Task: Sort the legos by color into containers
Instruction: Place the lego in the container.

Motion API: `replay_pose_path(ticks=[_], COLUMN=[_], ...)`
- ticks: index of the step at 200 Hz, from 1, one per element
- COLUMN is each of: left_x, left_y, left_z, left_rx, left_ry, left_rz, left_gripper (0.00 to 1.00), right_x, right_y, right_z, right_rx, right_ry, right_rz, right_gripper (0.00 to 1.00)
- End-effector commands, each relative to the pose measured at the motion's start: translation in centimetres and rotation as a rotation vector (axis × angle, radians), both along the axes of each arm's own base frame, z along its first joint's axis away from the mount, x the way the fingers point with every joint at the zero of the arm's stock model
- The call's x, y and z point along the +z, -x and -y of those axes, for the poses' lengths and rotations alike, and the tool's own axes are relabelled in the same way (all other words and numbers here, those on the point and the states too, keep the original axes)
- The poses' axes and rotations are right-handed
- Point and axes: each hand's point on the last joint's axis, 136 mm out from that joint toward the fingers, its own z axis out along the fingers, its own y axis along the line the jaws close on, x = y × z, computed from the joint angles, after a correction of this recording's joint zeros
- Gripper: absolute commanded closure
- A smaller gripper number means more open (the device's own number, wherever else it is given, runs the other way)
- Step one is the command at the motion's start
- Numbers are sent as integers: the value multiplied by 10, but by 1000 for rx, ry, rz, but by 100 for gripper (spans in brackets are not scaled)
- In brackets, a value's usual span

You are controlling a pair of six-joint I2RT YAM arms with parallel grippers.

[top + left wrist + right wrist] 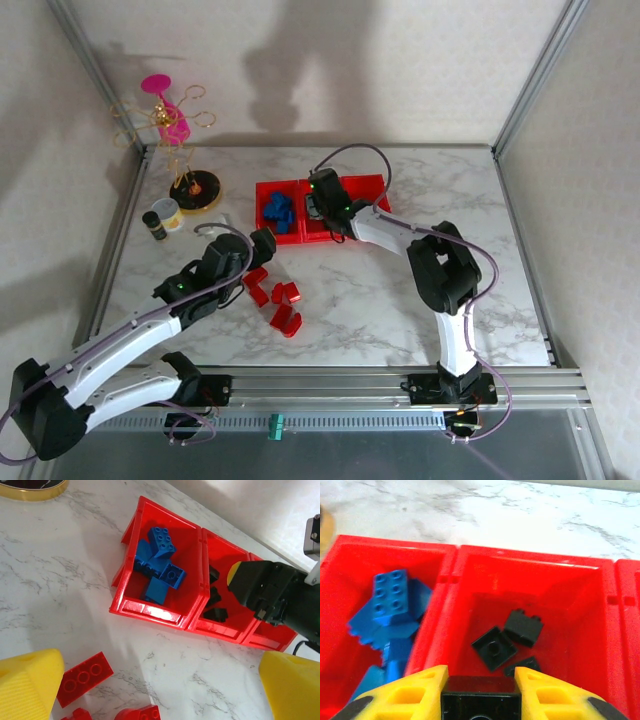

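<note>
L end effector (162, 682): spread wide, nothing in it, well above the white marbled counter (375, 315), right beside the loose pile.
Loose red plastic bricks (277, 298): nearest me, a tight cluster on the counter, well short of the bins. My read: this colour is what's left to sort.
Handling: I'd judge them light, stiff and glossy, so apt to skid or twist if caught on a corner. I'd take one across its two flat long sides, studs up, pads square, starting w/ a brick that has free room either side.
Three joined red opaque plastic bins (368, 186): a row at mid-counter. Left bin has the blue plastic bricks (159, 565) heaped in it. Middle bin has small black plastic bricks (506, 639), abt three. Right bin: can't tell contents.
R end effector (480, 692): pressed in on one held black brick (480, 702), pinched betw. its yellow pads (415, 695), above the middle bin.
Step, I reckon: let that brick go into the middle bin.
Top view: gives whole layout and the gap from pile to bins, but the R arm covers the middle bin.
R wrist: gives the pinch itself and what's in that bin.
L wrist: gives the studs on the nearest red bricks.
Far: wire stand on a round yellow-and-black base (195, 190), beyond the row's left end.
</note>
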Motion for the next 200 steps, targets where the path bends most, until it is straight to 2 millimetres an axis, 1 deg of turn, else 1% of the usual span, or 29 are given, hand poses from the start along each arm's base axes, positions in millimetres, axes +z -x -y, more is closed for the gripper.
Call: replay_pose_path(ticks=[1,22,40,55,74,100,120,137,158,170,200], left_x=[13,9,10,10,8,12,14,16,17,17,9], left_y=[-7,-9,-9,-8,-8,-7,-5,-2,2,4,12], left_z=[8,9,12,12,14,16,14,12,10,7,3], left_rx=[-33,-33,-45,-47,-53,-65,-63,-60,-61,-55,-56], left_ry=[22,25,35,43,46,61,64,65,74,79,87], left_rz=[23,11,3,7,2,3,10,11,12,11,-6], left_gripper=[1,0,0,0,0,0,0,0,0,0,0], right_x=[2,-2,1,9,16,29,39,46,46,45,41], right_y=[-16,-26,-26,-24,-17,-4,9,24,43,56,92], right_z=[-11,-13,-12,-9,-5,-1,7,8,15,14,12], right_rx=[17,7,4,8,14,40,42,82,106,138,194], right_ry=[39,76,82,74,61,44,17,-15,-23,-39,-52], right_rz=[44,54,62,77,88,85,85,70,49,27,-13], right_gripper=[67,59,54,52,50,47,45,43,40,39,36])
